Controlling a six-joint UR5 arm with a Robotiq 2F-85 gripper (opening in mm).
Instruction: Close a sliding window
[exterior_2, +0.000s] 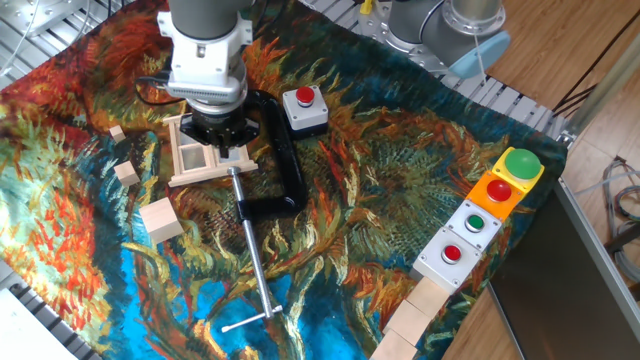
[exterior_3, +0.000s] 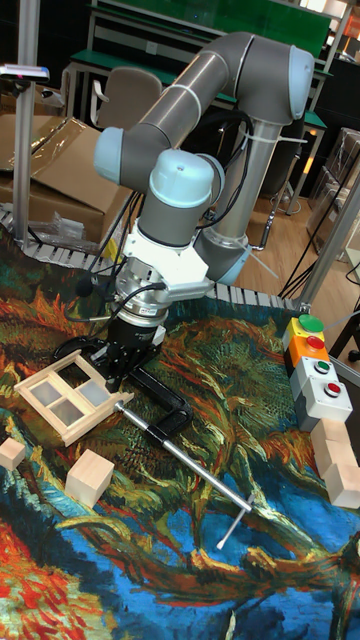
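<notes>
The sliding window (exterior_2: 198, 158) is a small pale wooden frame with four panes, lying flat on the patterned cloth; it also shows in the tall fixed view (exterior_3: 66, 396). My gripper (exterior_2: 224, 141) points straight down at the window's right end, next to the black clamp. In the tall fixed view the gripper (exterior_3: 117, 377) has its fingers drawn together into one dark tip just above the frame's right edge. Nothing is held between the fingers. The arm's wrist hides the window's far right corner.
A black C-clamp (exterior_2: 278, 150) with a long steel screw (exterior_2: 255, 262) lies right of the window. A red-button box (exterior_2: 305, 108) sits behind it. Wooden cubes (exterior_2: 160, 220) (exterior_2: 126, 172) lie to the left. Button boxes (exterior_2: 512, 172) (exterior_2: 460, 240) and wooden blocks (exterior_2: 415, 310) line the right edge.
</notes>
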